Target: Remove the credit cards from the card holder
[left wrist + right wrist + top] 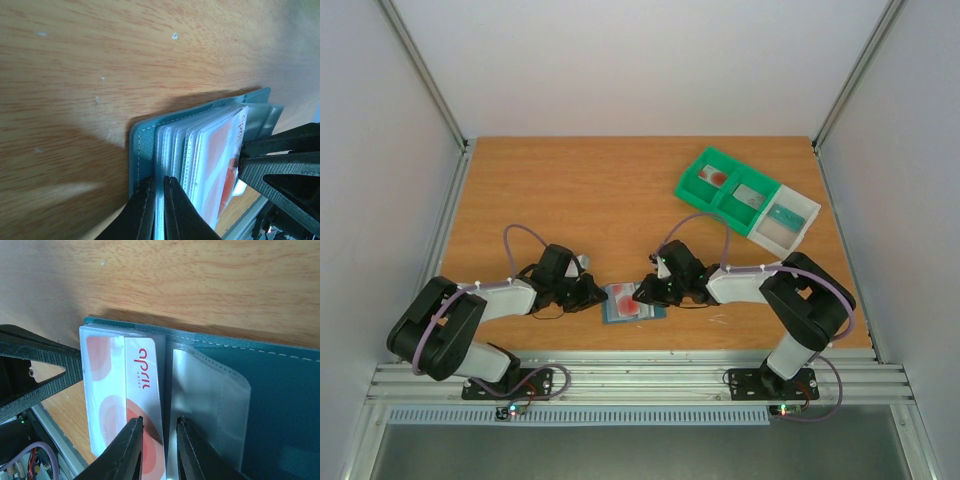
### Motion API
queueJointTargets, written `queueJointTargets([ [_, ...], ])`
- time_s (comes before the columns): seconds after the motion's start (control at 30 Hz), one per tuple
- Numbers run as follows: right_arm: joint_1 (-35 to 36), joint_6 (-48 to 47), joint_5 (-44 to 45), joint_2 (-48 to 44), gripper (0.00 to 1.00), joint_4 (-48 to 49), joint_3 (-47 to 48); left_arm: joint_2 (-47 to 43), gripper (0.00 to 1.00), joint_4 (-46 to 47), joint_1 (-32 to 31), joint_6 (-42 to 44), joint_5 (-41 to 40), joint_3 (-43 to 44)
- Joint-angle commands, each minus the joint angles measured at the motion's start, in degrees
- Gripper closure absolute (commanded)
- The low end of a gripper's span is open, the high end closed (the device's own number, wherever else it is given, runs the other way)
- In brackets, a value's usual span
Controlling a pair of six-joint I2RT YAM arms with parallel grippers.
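Note:
The slate-blue card holder [632,303] lies open near the table's front edge, between both grippers. My left gripper [160,186] is shut on its left cover and the outer clear sleeves [142,145]. A white card with reddish-pink circles [145,375] sticks partly out of a sleeve. My right gripper [159,429] is open, with its jaws on either side of that card's exposed edge. The holder's right panel [280,390] lies flat with an empty clear sleeve over it. The card also shows in the left wrist view [220,155].
A green two-compartment bin [725,187] and an adjoining white bin [785,220] stand at the back right, with a reddish card, a grey card and a teal card in them. The table's front edge and a metal rail lie just in front of the holder.

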Motion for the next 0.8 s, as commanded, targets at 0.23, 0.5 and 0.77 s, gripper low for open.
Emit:
queueJointTargets([
  [0.23, -0.3, 0.5, -1.7, 1.8, 0.88, 2.9, -0.1, -0.1, 0.92, -1.8, -0.1, 0.8, -2.7, -0.4],
  [0.5, -2.2, -0.7, -1.0, -2.2, 0.99, 1.6, -2.2, -0.1, 0.92, -1.9, -0.1, 1.1, -3.1, -0.8],
  [0.77, -3.7, -2.8, 0.2, -7.2, 0.99, -2.8, -3.0, 0.0, 0.92, -2.3, -0.1, 1.6, -3.5, -0.6],
])
